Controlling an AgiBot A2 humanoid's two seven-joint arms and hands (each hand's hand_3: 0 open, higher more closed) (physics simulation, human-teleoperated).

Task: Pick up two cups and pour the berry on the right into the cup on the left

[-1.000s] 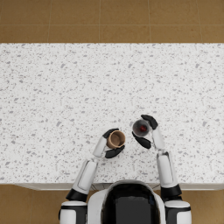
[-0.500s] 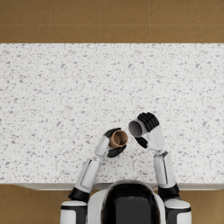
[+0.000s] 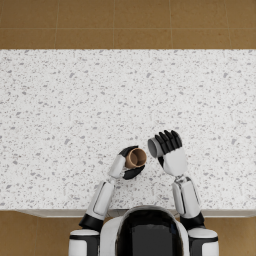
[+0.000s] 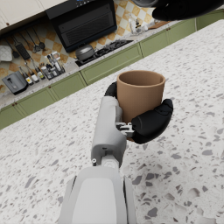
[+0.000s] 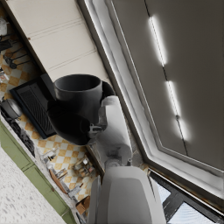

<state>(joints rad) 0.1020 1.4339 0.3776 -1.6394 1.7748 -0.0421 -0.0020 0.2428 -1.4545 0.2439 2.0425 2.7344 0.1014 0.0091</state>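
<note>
Head camera looks down; wrist cameras sit close.

The right hand (image 3: 167, 150) has tipped its grey cup (image 3: 154, 148) (mouth leftward) over.

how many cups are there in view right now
2. The brown cup is upright in the left hand above the counter. The grey cup is tipped toward it in the right hand.

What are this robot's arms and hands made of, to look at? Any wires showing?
Smooth white shells, in segments, with dark bands at the joints. The left hand and right hand are black, human-shaped, with jointed fingers. The right hand's back is white. No loose cables or markings show.
</note>
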